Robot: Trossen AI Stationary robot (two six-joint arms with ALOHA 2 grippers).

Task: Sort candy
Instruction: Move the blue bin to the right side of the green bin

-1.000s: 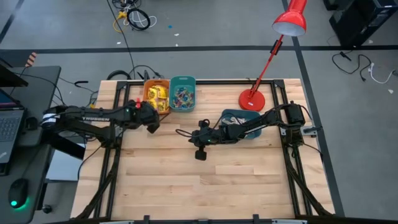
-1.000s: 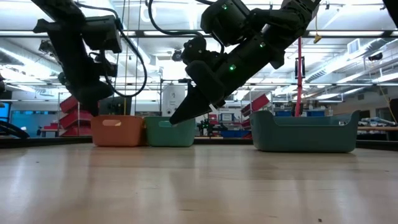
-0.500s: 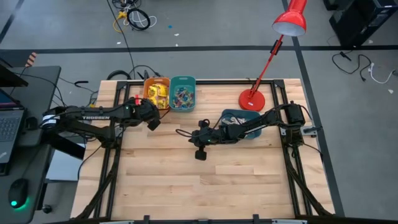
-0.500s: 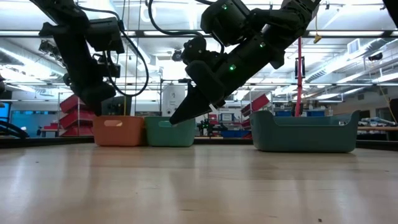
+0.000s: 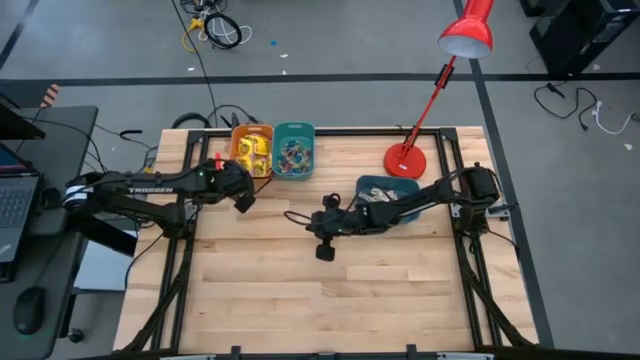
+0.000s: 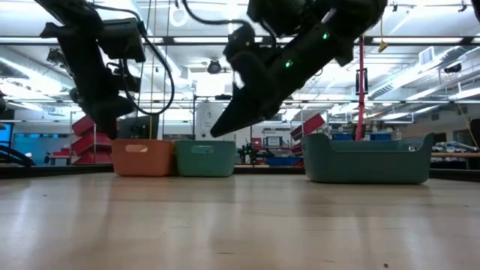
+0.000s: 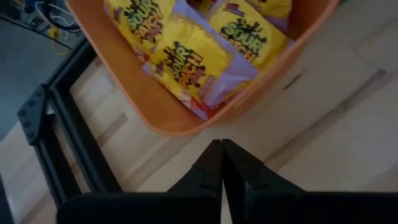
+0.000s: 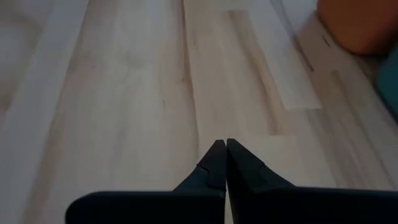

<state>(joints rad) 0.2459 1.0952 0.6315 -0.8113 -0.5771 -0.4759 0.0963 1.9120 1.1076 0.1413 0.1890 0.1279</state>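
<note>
The near half of the wooden table (image 5: pixel 330 300) lies bare, pale planks with long straight grain, framed by black metal rails along both sides. Over the middle of the boards hangs the right gripper (image 8: pixel 221 146), its two dark tapered fingers pressed together with nothing between them, raised off the wood in the low view. Its arm stretches back across a deep dark-teal bin (image 6: pixel 367 157) with smooth plastic walls and rounded corners, which stands near the right rail; pale, whitish packets lie in that bin.

Toward the left, farther back, the left gripper (image 7: pixel 222 149) hangs just short of the near rim of the orange bin (image 7: pixel 155 115). Its fingers look closed or nearly so, with only a thin seam between the tips, and they pinch nothing. The candy (image 7: pixel 186 59), glossy square yellow packets with dark print, is heaped inside that orange bin, just beyond the fingertips and apart from them. Touching the orange bin on its right is a smaller teal bin (image 5: pixel 294 152) holding small mixed-colour pieces (image 5: pixel 292 155).

At the far edge, right of centre, stands the round red base of a desk lamp (image 5: pixel 405 160), its thin stem leaning out beyond the table to a red shade.
</note>
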